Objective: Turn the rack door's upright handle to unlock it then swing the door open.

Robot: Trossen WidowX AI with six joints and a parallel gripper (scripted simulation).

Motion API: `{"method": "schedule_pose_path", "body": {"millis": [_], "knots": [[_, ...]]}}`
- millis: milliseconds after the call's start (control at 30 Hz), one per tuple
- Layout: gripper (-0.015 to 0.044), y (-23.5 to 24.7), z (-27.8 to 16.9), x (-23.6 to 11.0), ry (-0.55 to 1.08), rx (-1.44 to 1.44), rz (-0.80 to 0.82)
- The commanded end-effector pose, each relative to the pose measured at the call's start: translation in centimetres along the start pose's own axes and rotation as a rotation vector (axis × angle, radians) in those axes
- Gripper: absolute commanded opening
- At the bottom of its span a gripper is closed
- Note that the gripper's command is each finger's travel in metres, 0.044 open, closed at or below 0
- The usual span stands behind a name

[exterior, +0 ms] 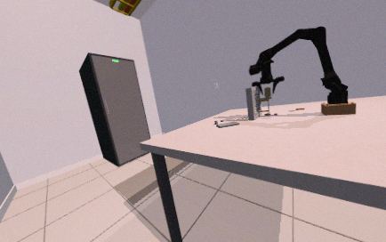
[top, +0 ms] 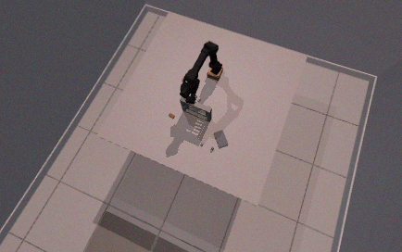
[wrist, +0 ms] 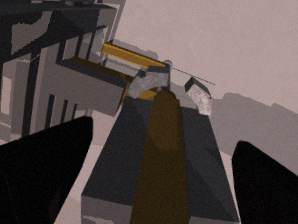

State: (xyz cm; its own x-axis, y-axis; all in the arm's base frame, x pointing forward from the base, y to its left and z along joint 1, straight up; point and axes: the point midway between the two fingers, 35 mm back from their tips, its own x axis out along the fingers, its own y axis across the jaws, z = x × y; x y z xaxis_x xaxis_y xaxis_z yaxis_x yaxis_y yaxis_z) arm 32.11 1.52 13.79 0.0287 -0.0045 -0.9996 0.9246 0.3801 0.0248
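The rack frame [top: 196,114] [exterior: 252,104] stands upright on the table [top: 259,93] [exterior: 285,138]. Its slotted grey face shows at the left of the wrist view. The upright handle [exterior: 267,93] [wrist: 112,155] has two dark grey sides spread apart around a gold core, carried on gold brackets [wrist: 132,54]. My gripper [top: 191,98] [exterior: 267,88] [wrist: 164,139] is open, pointing down over the handle, with one black finger on each side and a gap between each finger and the handle. The handle's turn and the door's angle cannot be told surely; the arm hides part of the rack from above.
A grey slab [top: 220,139] [exterior: 227,125] lies beside the rack, with small loose bits [top: 212,149] near it. A small orange block [top: 171,116] lies on the rack's other side. The arm's wooden base [top: 215,74] [exterior: 338,108] is behind the gripper.
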Motion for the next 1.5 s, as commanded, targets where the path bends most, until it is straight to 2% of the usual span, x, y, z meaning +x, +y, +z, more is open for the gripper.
{"method": "schedule_pose_path", "body": {"millis": [0,1467], "knots": [[0.0297,0.06,-0.05,-0.03,0.001,-0.206,0.004],[0.0297,0.06,-0.05,-0.03,-0.004,-2.386,0.004]]}}
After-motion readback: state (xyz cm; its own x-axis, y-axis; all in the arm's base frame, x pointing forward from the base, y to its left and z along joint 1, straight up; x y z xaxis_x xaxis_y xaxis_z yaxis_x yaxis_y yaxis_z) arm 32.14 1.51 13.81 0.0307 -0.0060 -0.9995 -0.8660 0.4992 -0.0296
